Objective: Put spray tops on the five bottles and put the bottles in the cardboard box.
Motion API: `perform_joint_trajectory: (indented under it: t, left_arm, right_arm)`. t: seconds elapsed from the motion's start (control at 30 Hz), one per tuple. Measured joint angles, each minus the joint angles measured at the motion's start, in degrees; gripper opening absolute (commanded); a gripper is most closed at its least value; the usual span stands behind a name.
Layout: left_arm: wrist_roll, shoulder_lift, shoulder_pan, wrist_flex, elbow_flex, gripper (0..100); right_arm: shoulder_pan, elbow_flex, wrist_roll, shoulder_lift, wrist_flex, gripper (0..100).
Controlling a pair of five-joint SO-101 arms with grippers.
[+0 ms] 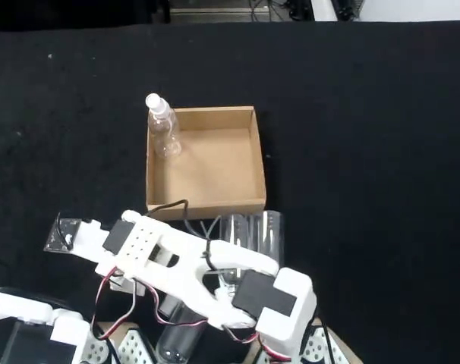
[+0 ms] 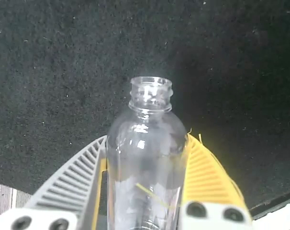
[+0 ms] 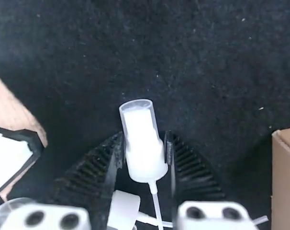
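Observation:
My left gripper is shut on a clear bottle whose neck is bare, gripping its body between a grey and a yellow finger. Black fingers of my right gripper are part open around a white spray top with a clear cap, its thin tube trailing back. The cardboard box lies mid-table, and one bottle with a spray top leans in its far left corner. Two clear bottles without tops sit against the box's near wall. A corner of the box also edges the right wrist view.
A white arm stretches across the near side of the table, its tip left of the box. Under it lies another clear bottle. A loose spray top lies behind the one between my right gripper's fingers. Black cloth covers the table.

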Motion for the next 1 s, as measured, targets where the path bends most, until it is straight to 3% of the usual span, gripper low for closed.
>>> perform_joint_trajectory:
  t: [0.4, 0.57, 0.87, 1.0]
  left_arm:
    - [0.0, 0.0, 0.0, 0.0, 0.0, 4]
    - [0.0, 0.0, 0.0, 0.0, 0.0, 4]
    - [0.0, 0.0, 0.0, 0.0, 0.0, 4]
    - [0.0, 0.0, 0.0, 0.0, 0.0, 4]
  right_arm:
    - [-0.2, 0.1, 4.8, 0.0, 1.8, 12.3]
    - [-0.2, 1.9, 6.4, 0.0, 1.8, 20.5]
    - [-0.6, 2.6, 6.4, 0.0, 1.8, 17.0]
    - [-0.3, 3.3, 7.8, -0.1, 1.8, 4.7]
